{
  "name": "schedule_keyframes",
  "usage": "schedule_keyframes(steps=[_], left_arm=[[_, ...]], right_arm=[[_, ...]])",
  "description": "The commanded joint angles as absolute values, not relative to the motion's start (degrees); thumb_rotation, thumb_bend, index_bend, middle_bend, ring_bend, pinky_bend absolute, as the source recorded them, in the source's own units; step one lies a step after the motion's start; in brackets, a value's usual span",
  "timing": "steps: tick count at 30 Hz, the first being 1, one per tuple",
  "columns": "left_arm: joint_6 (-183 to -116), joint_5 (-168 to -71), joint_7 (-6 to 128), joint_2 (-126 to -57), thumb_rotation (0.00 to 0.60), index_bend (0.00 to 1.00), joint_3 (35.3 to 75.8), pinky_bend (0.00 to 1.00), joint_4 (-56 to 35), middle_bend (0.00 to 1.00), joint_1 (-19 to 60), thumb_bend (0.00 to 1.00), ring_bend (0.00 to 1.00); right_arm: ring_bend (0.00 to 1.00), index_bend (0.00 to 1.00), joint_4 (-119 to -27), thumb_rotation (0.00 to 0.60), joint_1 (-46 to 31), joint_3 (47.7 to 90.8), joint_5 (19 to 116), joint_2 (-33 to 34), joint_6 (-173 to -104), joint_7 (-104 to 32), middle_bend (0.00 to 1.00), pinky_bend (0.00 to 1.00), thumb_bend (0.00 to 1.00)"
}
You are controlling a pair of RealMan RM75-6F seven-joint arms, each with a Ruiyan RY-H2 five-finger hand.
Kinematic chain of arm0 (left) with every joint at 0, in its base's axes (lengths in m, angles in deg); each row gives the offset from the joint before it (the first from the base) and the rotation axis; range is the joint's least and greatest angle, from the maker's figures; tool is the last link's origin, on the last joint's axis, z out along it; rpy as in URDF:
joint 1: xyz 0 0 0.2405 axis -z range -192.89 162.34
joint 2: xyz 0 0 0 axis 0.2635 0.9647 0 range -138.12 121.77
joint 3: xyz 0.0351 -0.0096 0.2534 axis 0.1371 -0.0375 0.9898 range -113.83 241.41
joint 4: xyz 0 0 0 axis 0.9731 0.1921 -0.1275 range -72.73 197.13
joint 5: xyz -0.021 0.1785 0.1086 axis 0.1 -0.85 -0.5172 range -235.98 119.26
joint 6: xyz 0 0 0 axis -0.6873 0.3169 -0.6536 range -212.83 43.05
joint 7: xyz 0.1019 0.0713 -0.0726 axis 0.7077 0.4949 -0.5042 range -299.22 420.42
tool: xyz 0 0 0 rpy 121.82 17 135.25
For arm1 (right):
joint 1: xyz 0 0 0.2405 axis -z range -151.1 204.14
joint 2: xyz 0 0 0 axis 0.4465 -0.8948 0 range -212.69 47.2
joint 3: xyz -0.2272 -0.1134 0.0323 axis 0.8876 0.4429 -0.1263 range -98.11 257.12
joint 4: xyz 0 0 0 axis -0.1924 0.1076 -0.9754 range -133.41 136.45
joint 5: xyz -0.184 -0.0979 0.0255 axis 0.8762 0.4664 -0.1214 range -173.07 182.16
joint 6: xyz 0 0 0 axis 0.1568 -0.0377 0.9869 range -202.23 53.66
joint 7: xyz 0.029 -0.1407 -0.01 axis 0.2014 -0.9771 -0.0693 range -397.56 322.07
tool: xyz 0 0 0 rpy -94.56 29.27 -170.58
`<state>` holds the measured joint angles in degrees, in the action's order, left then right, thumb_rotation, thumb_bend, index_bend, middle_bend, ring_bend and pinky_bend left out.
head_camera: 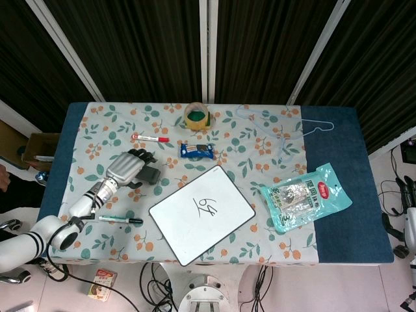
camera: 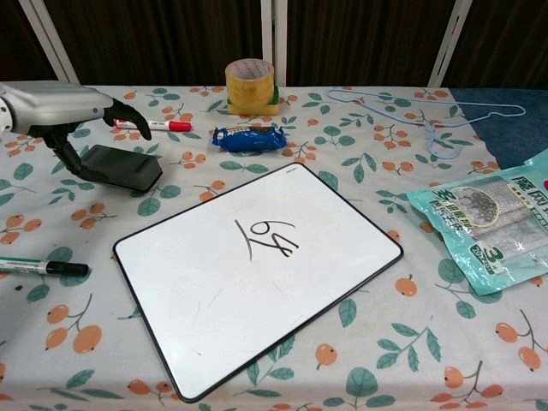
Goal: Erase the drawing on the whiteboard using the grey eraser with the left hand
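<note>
Left hand (head_camera: pixel 129 168) over grey eraser (camera: pixel 120 168) near table's left edge, fingers open around it, grip unclear. Whiteboard (head_camera: pixel 201 214) drawing (camera: pixel 266 237) intact near front edge.

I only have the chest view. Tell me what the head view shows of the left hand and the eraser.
Observer: From above, the left hand lies over the grey eraser, covering its left part; only the right end shows.
Operator: Report the right hand.
Observer: It is outside your frame; the head view shows part of it at the far right edge, beyond the table, too little to judge its fingers.
Operator: Say whether the board is wiped.
Observer: No; the drawing on the whiteboard is intact, and the eraser sits left of the board, apart from it.
</note>
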<state>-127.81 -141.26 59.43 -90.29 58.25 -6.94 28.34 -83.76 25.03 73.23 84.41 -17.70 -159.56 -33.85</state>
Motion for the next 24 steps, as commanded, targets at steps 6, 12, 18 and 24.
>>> schedule_keyframes(steps=[6,12,18,24], left_arm=[[-126.87,-139.78,58.96,-92.06,0.600,0.25,58.93,0.24,-4.32,0.20,28.99,0.25,0.16],[-126.77,-138.83,59.15,-92.96,0.600,0.27,59.27,0.27,-2.62,0.24,29.11,0.26,0.18],[-127.86,-138.91,58.83,-93.69,0.600,0.31,59.60,0.29,-1.70,0.26,28.94,0.27,0.20],[-129.62,-139.70,58.46,-94.31,0.600,0.34,59.95,0.31,-0.87,0.28,28.76,0.28,0.23]], right_arm=[[0.00,0.00,-83.71,0.600,25.01,73.19,84.38,-17.60,-159.42,-33.96,0.00,0.00,0.28],[0.00,0.00,-83.30,0.600,25.14,73.14,84.08,-17.49,-159.27,-33.54,0.00,0.00,0.28],[0.00,0.00,-83.09,0.600,25.08,73.09,84.10,-17.35,-159.12,-33.45,0.00,0.00,0.28],[0.00,0.00,-83.06,0.600,24.97,73.08,84.31,-17.26,-159.05,-33.43,0.00,0.00,0.28]])
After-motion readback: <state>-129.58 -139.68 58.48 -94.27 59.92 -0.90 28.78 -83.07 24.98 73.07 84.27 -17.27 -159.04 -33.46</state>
